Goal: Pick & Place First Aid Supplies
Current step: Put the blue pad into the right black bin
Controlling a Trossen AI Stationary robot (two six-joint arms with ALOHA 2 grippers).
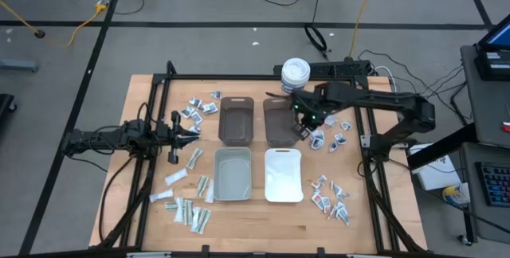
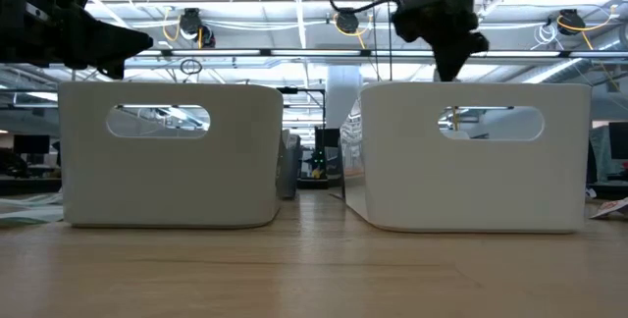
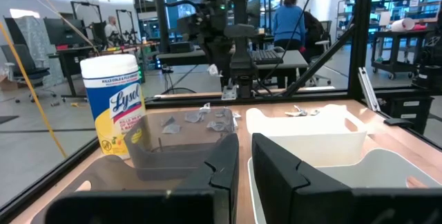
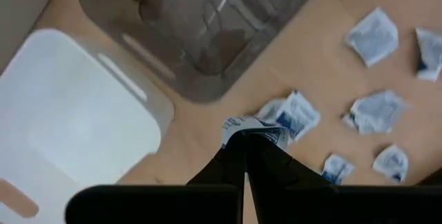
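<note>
Packet (image 4: 253, 128) in right claw (image 4: 245, 148) (wrist view)

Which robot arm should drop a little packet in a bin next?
Probably the right. The right gripper is already shut on a blue-marked packet beside the grey bin. The left gripper waits open, holding nothing.

One camera looks straight down on the table (image 1: 263, 218), another sits level at its edge, close before the white bin (image 2: 471, 156), which both wrist cameras share.
</note>
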